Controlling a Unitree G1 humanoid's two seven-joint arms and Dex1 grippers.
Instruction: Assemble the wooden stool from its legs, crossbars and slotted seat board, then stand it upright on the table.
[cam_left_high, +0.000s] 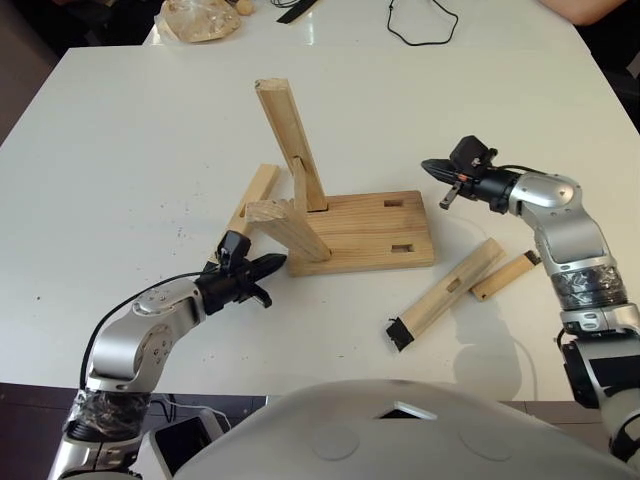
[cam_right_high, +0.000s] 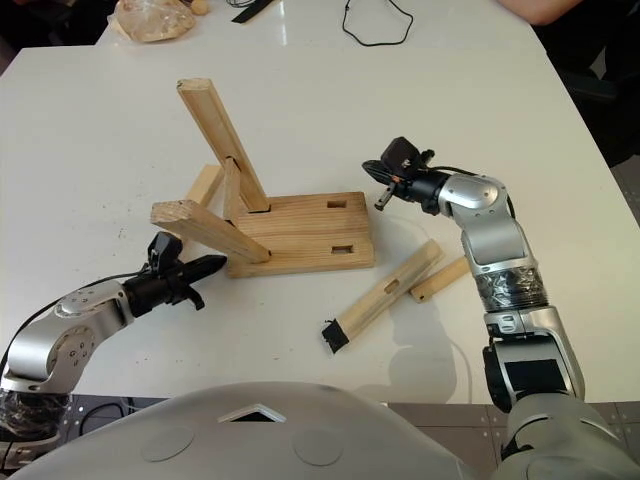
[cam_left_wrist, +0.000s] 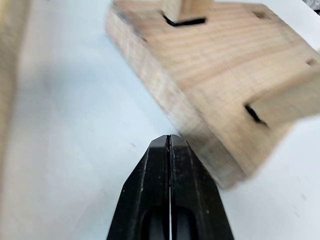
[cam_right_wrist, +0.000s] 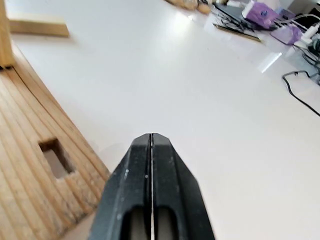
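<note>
The seat board (cam_left_high: 375, 235) lies mid-tabletop (cam_left_high: 120, 130). A far leg (cam_left_high: 288, 135) and a near leg (cam_left_high: 292, 228) stand tilted in its left slots. A third leg (cam_left_high: 255, 195) lies just left of it. A loose leg (cam_left_high: 445, 293) and a crossbar (cam_left_high: 505, 275) lie side by side to its near right.

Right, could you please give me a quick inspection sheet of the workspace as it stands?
Surface: white table.
Job's things: seat board lying flat; far leg and near leg slotted in, two slots empty; loose leg, short crossbar on its right; wooden bar lying left.
Clutter: plastic bag at far edge.
Grippers: left gripper shut, empty, by board's near-left corner; right gripper shut, empty, off its right side.
Cables: black cable at far edge.
Surroundings: purple items beyond table.
</note>
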